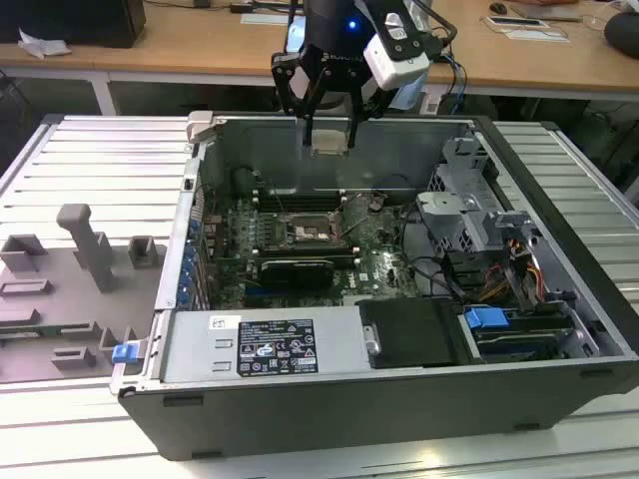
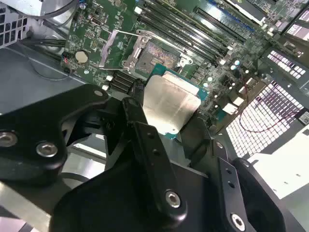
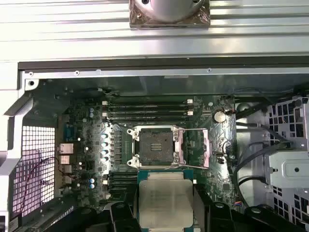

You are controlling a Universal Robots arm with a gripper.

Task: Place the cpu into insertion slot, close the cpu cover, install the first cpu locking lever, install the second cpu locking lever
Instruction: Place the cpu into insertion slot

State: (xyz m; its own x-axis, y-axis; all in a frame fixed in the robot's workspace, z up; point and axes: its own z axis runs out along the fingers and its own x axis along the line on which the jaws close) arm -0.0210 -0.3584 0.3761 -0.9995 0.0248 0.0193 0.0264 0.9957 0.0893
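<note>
Cpu (image 1: 329,141) hangs clamped in the gripper (image 1: 328,130), upper middle of the exterior view, over the bare slot (image 1: 312,233); it likely needs level, square alignment, with the cover (image 3: 197,147) open.

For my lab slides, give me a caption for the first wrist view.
The cpu held in the jaws over the motherboard; insertion slot empty, cpu cover swung open.

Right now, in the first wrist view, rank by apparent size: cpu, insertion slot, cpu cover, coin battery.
1. cpu, held nearest the camera, so inflated
2. insertion slot, nearly alike
3. cpu cover, raised open
4. coin battery
</note>
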